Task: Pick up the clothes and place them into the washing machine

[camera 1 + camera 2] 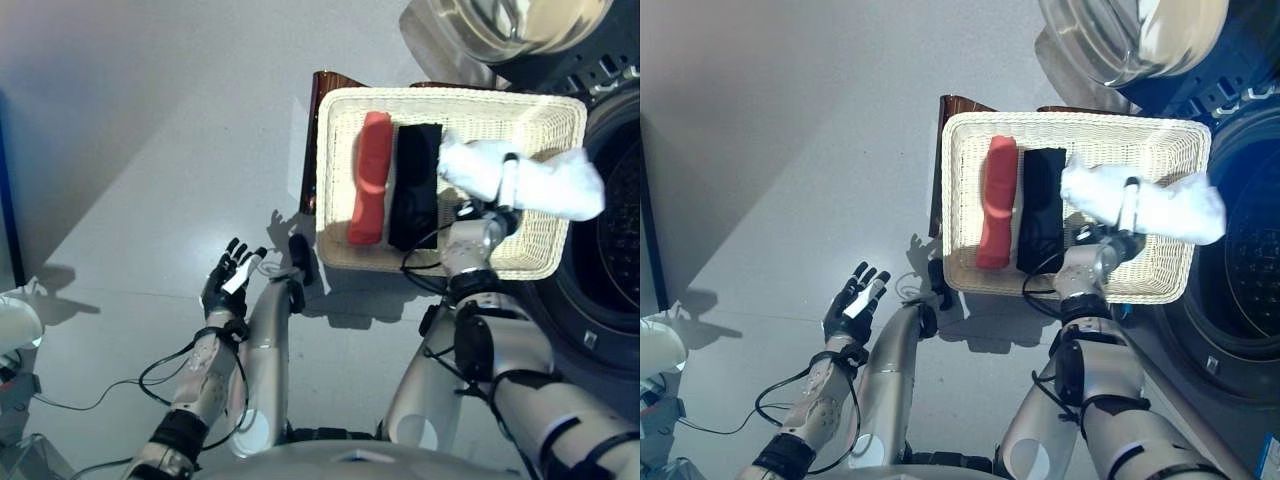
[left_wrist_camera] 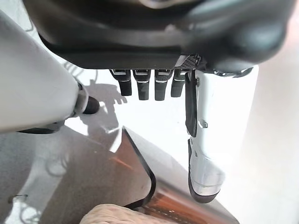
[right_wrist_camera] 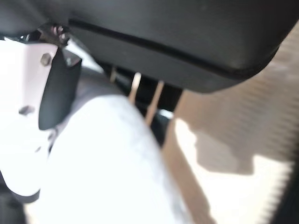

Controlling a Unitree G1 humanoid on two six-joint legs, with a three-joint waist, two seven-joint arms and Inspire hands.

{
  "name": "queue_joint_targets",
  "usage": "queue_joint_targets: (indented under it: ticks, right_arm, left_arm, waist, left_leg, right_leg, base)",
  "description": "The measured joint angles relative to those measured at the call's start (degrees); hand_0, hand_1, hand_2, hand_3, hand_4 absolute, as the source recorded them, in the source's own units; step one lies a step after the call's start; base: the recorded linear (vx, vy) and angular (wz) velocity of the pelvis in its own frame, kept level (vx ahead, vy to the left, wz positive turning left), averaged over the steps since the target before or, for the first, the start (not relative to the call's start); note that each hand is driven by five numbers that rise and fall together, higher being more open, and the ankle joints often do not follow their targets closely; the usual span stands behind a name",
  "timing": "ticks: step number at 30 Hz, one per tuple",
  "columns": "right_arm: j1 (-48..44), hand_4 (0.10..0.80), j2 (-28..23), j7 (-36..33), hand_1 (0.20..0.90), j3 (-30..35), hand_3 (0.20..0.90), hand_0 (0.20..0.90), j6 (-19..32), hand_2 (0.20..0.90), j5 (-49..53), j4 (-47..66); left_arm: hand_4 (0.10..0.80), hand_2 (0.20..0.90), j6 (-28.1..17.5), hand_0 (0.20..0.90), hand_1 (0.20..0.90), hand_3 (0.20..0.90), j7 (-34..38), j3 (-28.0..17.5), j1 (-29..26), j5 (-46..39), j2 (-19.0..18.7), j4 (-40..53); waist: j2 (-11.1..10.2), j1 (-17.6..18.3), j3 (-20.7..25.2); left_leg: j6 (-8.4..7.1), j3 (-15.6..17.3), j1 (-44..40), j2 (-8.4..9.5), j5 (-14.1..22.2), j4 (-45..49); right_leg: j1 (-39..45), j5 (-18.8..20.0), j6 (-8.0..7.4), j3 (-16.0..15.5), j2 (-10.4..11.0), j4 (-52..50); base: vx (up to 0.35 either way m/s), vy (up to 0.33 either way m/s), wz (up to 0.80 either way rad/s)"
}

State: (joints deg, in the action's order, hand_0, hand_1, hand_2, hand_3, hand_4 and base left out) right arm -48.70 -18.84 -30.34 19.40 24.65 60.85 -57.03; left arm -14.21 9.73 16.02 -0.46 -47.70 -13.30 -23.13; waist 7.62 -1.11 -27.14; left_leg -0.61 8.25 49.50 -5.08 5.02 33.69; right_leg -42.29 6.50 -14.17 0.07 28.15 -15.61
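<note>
Over basket [image 1: 340, 110], white cloth [image 1: 520, 178] between right hand [image 1: 500, 205] fingers.

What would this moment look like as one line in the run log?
right hand: shut on white cloth, above basket | left hand: open, idle | red roll, black roll: in basket

Probably a laundry room: washing machine [image 1: 610, 250], wicker basket [image 1: 560, 120].

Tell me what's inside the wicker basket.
In the wicker basket: a red roll beside a black roll. The right hand grips a white cloth above it, covering what's beneath.
</note>
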Motion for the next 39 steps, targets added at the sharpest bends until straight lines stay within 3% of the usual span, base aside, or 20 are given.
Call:
queue_joint_targets:
  ticks: [6, 8, 12, 20, 27, 39]
  right_arm:
    - [-1.9, 0.3, -12.4, -2.4, 0.2, 5.3, 0.2, 0.2, 2.1, 0.2, 1.9, -0.1]
    - [-1.9, 0.3, -14.0, -2.6, 0.2, 6.2, 0.2, 0.2, 3.1, 0.2, 1.9, -0.1]
    - [-1.5, 0.3, -15.6, -3.7, 0.2, 10.5, 0.2, 0.2, 4.3, 0.2, 4.2, -0.8]
    - [-0.4, 0.3, -16.4, -3.5, 0.2, 16.5, 0.2, 0.2, 4.2, 0.2, 13.3, -12.4]
    - [-5.3, 0.3, -23.4, -4.6, 0.2, 16.6, 0.2, 0.2, 3.7, 0.2, 16.2, -17.7]
    - [-7.7, 0.3, -31.2, -7.6, 0.2, 16.7, 0.2, 0.2, 1.1, 0.2, 17.3, -21.5]
  left_arm:
    - [0.8, 0.9, 0.0, 0.9, 0.9, 0.9, -1.0, 0.0, 0.5, 0.0, -0.1, 0.0]
    - [0.8, 0.9, 0.0, 0.9, 0.9, 0.9, -1.0, 0.0, 0.5, 0.0, -0.1, 0.0]
    - [0.8, 0.9, 0.0, 0.9, 0.9, 0.9, -1.1, 0.0, 0.5, 0.0, -0.1, 0.0]
    - [0.8, 0.9, 0.0, 0.9, 0.9, 0.9, -1.1, 0.6, 0.6, -0.1, -0.2, 0.0]
    - [0.8, 0.9, 0.3, 0.9, 0.9, 0.9, -2.3, 2.5, 2.3, -0.1, -1.7, 1.2]
    - [0.8, 0.9, 0.8, 0.9, 0.9, 0.9, -2.3, 3.2, 4.8, -0.1, -2.9, 1.4]
  waist:
    - [0.1, 0.4, 0.1]
    - [0.2, 0.6, 0.1]
    - [0.5, 1.2, 0.4]
    - [2.2, 0.7, 1.5]
    - [4.8, -0.2, 3.8]
    - [6.1, -1.4, 5.0]
  left_leg:
    - [0.0, 0.0, -0.1, -0.1, 0.0, -0.1]
    - [0.0, 0.0, -0.1, -0.15, 0.0, 0.0]
    - [-0.01, 0.1, -0.1, -0.19, 0.0, 0.0]
    - [0.03, 0.7, 0.2, -0.18, 0.3, 0.2]
    - [0.51, 1.4, 3.1, -0.02, 1.3, 2.3]
    - [0.5, 2.1, 4.2, -0.12, 2.7, 6.2]
  right_leg:
    - [-0.1, 0.1, -0.12, 0.0, -0.1, -0.1]
    - [-0.1, 0.1, -0.11, 0.0, -0.1, 0.0]
    - [-0.1, 0.1, -0.11, 0.2, -0.2, 0.0]
    - [-1.1, 0.1, -0.12, 1.1, -0.1, -0.3]
    - [-5.2, -0.7, -0.34, 3.2, 0.4, -3.6]
    - [-10.4, -4.9, -0.38, 7.2, 0.6, -12.7]
  base:
    - [0.0, 0.0, 0.0]
    - [0.0, 0.0, 0.0]
    - [0.0, 0.0, 0.0]
    - [-0.003, 0.004, -0.02]
    - [0.006, 0.022, -0.01]
    - [0.012, 0.002, -0.01]
